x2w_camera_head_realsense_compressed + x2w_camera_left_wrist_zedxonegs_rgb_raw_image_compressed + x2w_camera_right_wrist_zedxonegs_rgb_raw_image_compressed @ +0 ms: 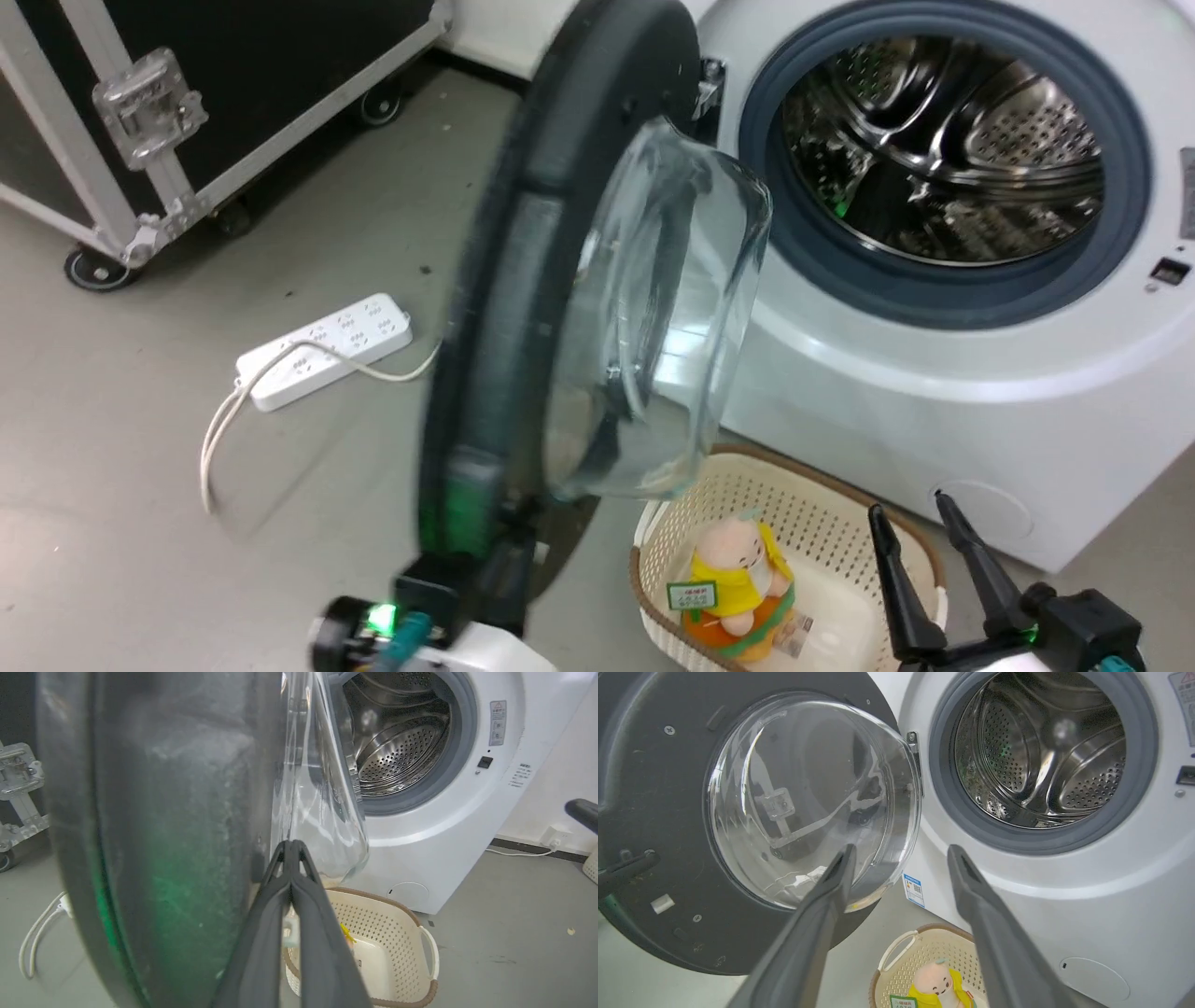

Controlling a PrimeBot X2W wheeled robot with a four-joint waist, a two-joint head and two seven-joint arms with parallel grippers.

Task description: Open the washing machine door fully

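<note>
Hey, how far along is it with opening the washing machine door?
Done: the washing machine door is unlatched and swung well out, leaving the drum exposed. In hand: the left gripper, shut, sits at the door's inner face, seemingly pushing. Left: the door stands roughly square to the washing machine, so it needs swinging wider. The right gripper hangs open, idle.
</note>
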